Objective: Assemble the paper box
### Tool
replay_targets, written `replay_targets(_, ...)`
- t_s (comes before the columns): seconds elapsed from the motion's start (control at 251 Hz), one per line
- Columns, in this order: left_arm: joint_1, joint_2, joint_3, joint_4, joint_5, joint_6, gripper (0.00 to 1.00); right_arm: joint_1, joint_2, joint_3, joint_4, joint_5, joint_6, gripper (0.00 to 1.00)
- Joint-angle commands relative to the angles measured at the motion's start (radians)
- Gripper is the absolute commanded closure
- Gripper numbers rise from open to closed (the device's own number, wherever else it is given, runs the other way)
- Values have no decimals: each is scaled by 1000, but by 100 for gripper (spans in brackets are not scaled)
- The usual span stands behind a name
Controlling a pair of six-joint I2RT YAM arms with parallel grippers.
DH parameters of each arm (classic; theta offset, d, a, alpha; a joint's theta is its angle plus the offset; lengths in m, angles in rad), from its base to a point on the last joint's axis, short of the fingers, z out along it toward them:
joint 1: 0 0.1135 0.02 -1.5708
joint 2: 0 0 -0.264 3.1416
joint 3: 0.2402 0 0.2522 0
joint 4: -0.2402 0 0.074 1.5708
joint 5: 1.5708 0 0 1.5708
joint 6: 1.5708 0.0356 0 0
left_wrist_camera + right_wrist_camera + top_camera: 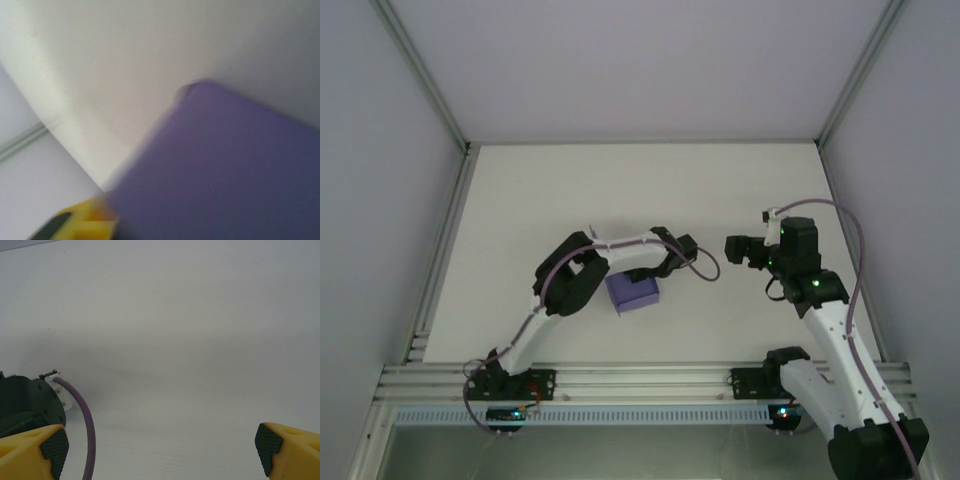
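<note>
The lilac paper box [633, 293] lies on the counter [570, 190] right under the left gripper [662, 266], by far the nearer arm. I cannot tell whether that gripper is apart or together. The right gripper [735, 247] hovers spread wide and empty, well off to the box's right.

A: Top camera, high at the near edge, looks down over the whole surface [720, 190].
B: Left wrist camera sits tight against the paper box [225, 170]; the right wrist's looks from well above that surface.
</note>
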Motion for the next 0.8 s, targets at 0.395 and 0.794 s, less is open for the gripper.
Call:
replay_targets(0.395,18,-284,59,24,491,184,27,-15,8,-3,-3,-86,3,1)
replay_targets(0.794,328,-681,-3,258,787,-237,0,0,22,12,76,-131,-65,1)
